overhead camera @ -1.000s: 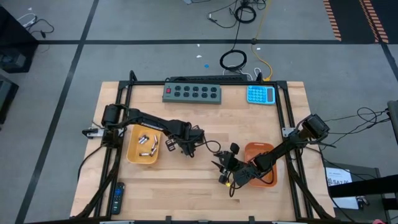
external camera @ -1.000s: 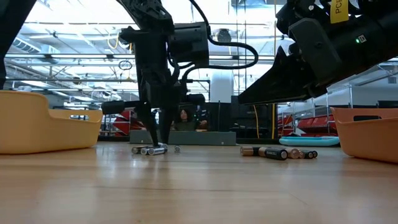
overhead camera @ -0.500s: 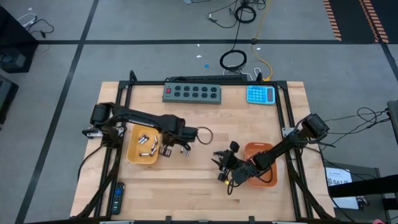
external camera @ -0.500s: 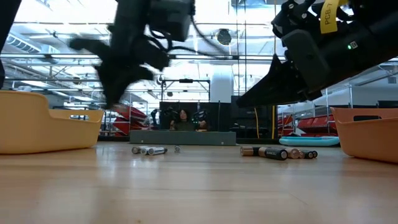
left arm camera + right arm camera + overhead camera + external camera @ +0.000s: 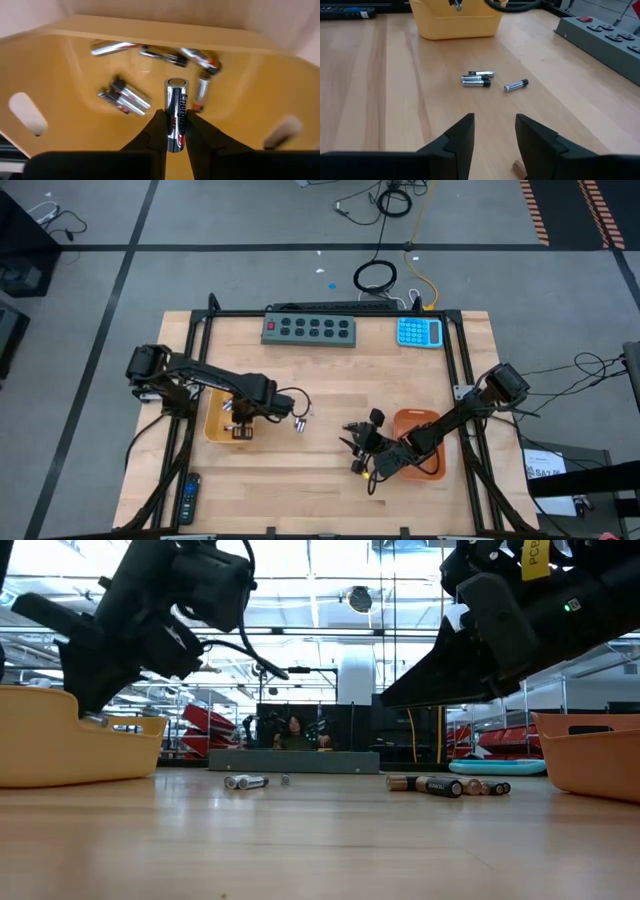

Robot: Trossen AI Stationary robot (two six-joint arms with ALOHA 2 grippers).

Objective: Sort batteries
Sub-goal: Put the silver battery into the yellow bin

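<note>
Left side of the tabletop (image 5: 330, 475), near its left edge: yellow tray (image 5: 213, 426), several silvery batteries (image 5: 125, 98) lying loose on its floor. Left pincer (image 5: 238, 418) above this tray, clenched on one silvery battery (image 5: 175, 112); that cell's long axis runs across the fingers, roughly level over the tray, so judged ready to drop straight in, the tray walls leaving room all round. Middle of the tabletop: a small cluster of silvery batteries (image 5: 476, 79) with one stray cell (image 5: 515, 85) just beside it, lying flat, long axes roughly crosswise to the right pincer's line of approach; bare wood on every side. Farther right in the low view, a group of darker batteries (image 5: 448, 786). Right side, near the right edge: orange tray (image 5: 431, 420); right pincer (image 5: 359, 448) just left of it, released, empty, facing the loose cluster across bare wood. Back edge: grey button strip (image 5: 309, 330), blue calculator (image 5: 419, 332).
</note>
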